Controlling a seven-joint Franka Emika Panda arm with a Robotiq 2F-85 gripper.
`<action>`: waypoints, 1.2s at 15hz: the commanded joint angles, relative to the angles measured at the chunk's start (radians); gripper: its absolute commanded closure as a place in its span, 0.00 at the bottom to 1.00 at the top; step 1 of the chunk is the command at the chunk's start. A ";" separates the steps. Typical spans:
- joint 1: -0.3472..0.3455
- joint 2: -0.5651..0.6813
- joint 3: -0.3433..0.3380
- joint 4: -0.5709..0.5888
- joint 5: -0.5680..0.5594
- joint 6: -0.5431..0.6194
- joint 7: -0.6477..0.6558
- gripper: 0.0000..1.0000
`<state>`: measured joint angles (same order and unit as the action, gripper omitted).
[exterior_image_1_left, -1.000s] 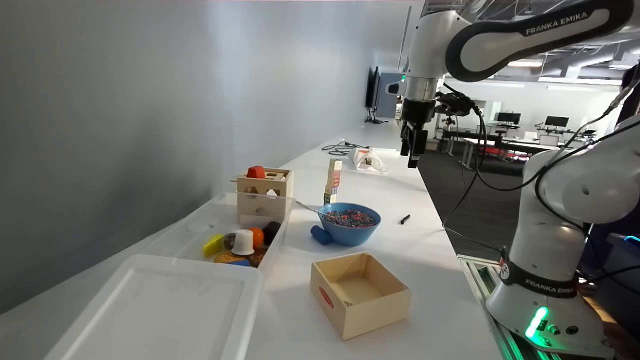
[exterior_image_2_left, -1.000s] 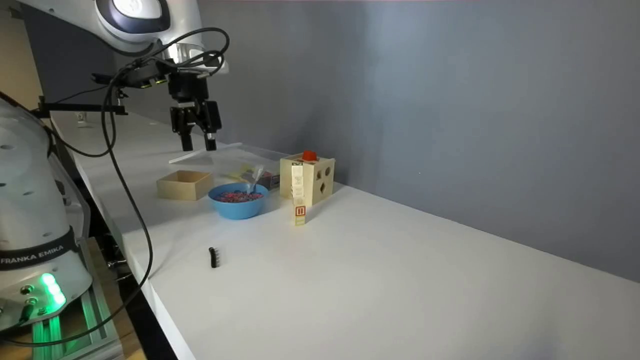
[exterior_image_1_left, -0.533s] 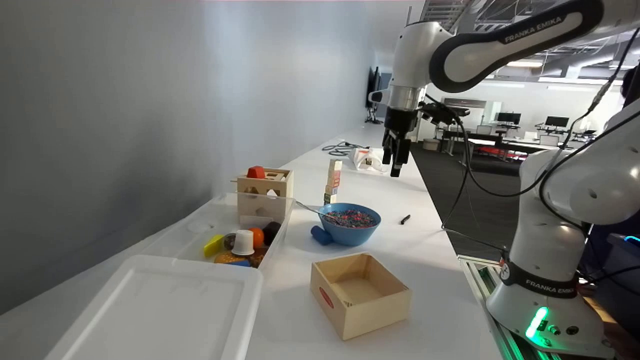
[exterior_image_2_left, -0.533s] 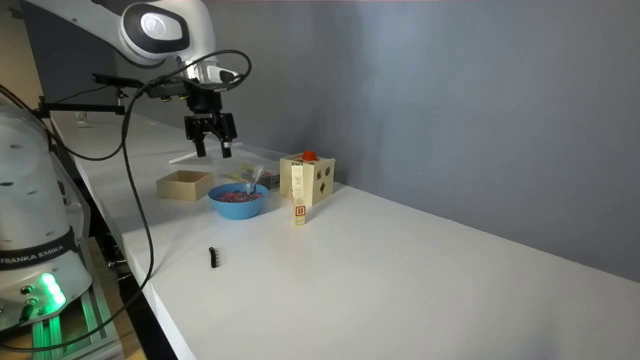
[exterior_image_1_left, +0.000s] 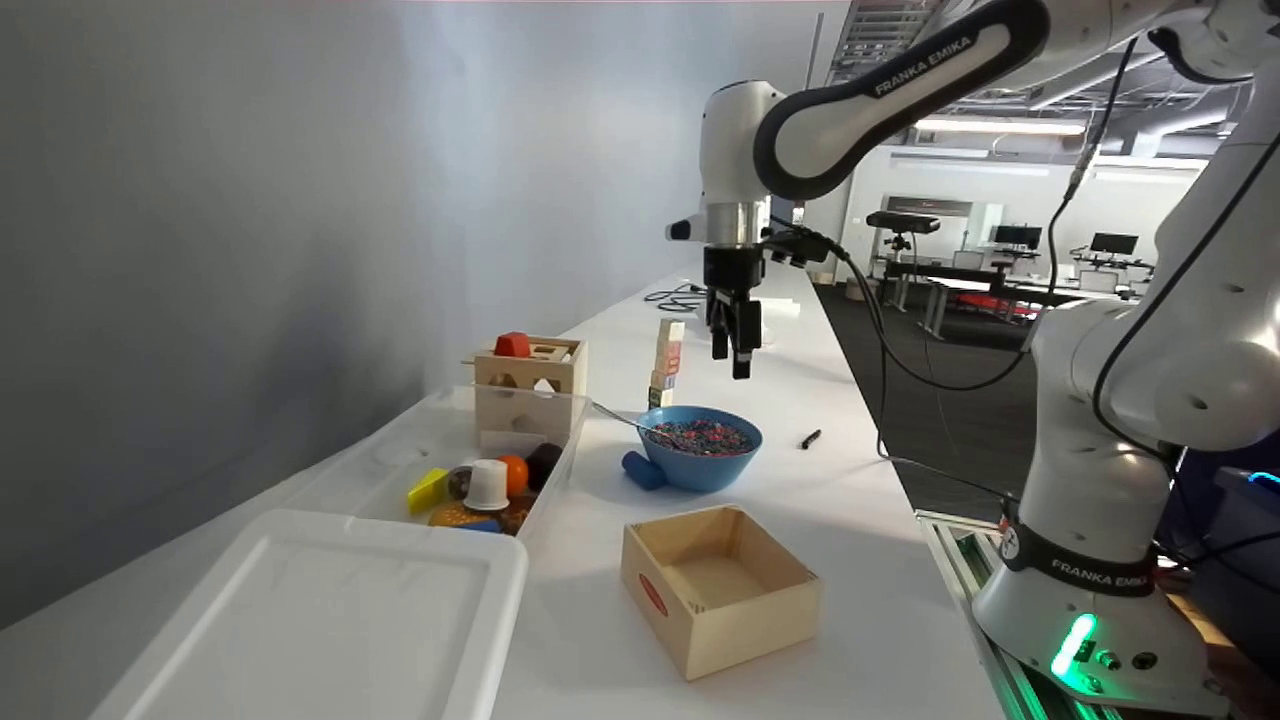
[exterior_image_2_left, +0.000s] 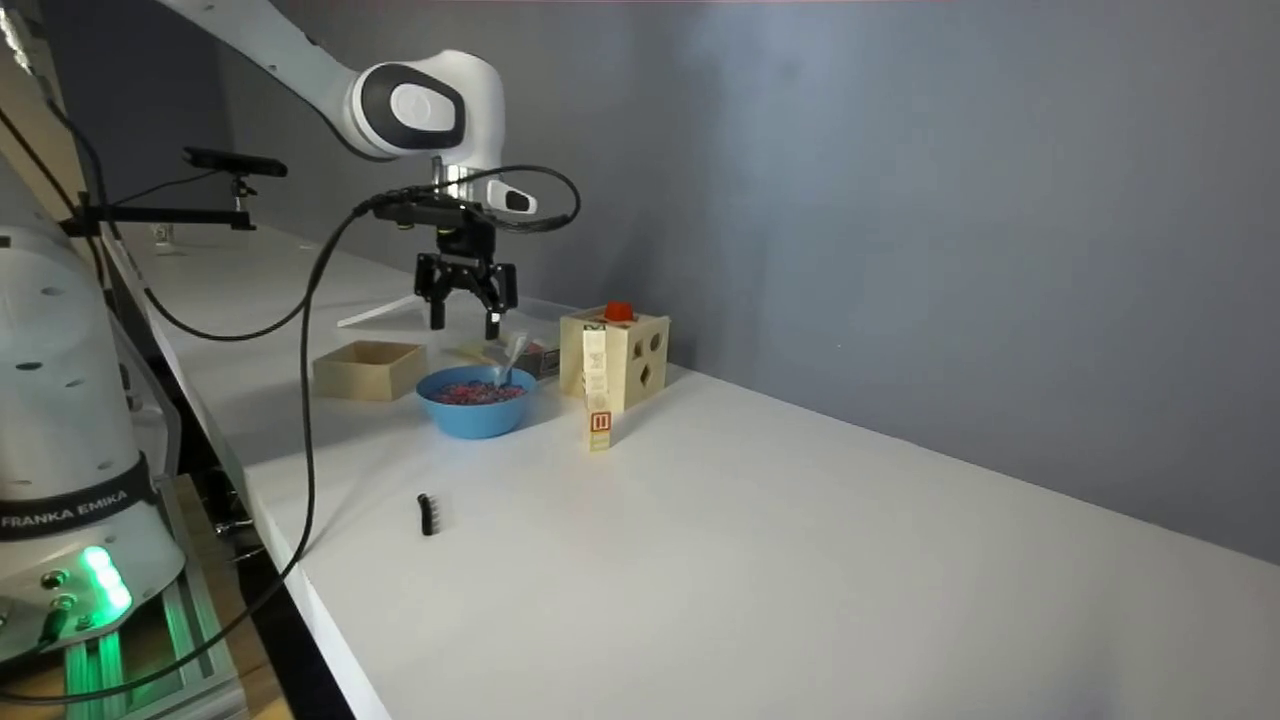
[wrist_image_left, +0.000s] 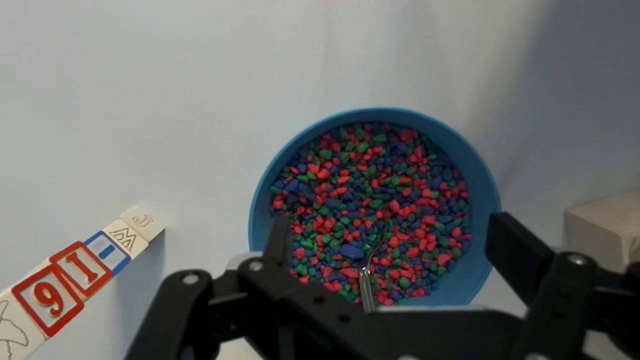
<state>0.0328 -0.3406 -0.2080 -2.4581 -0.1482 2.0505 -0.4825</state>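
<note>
My gripper is open and empty, pointing down above the table; it also shows in an exterior view and in the wrist view. It is nearest to a blue bowl, which lies below the fingers in the wrist view and stands on the table in an exterior view. The bowl holds red, green and blue pebbles. A metal spoon rests in them, its handle partly hidden by the gripper; it leans over the rim. A stack of letter blocks stands beside the bowl.
An open wooden box, a shape-sorter cube with a red block, and a clear bin of toys stand around. A white lid, blue cylinder, and small black object lie on the table. A wall runs behind.
The arm has moved down and across towards the bowl, leftward in an exterior view and rightward in an exterior view. The gripper stays open. The table objects have not moved.
</note>
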 joint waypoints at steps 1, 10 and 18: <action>-0.024 0.012 0.023 0.010 0.009 -0.005 -0.008 0.00; -0.014 0.179 0.050 0.086 0.047 0.111 -0.023 0.00; -0.027 0.199 0.073 0.081 0.066 0.119 -0.029 0.00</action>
<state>0.0245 -0.1546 -0.1563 -2.3772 -0.0991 2.1588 -0.5029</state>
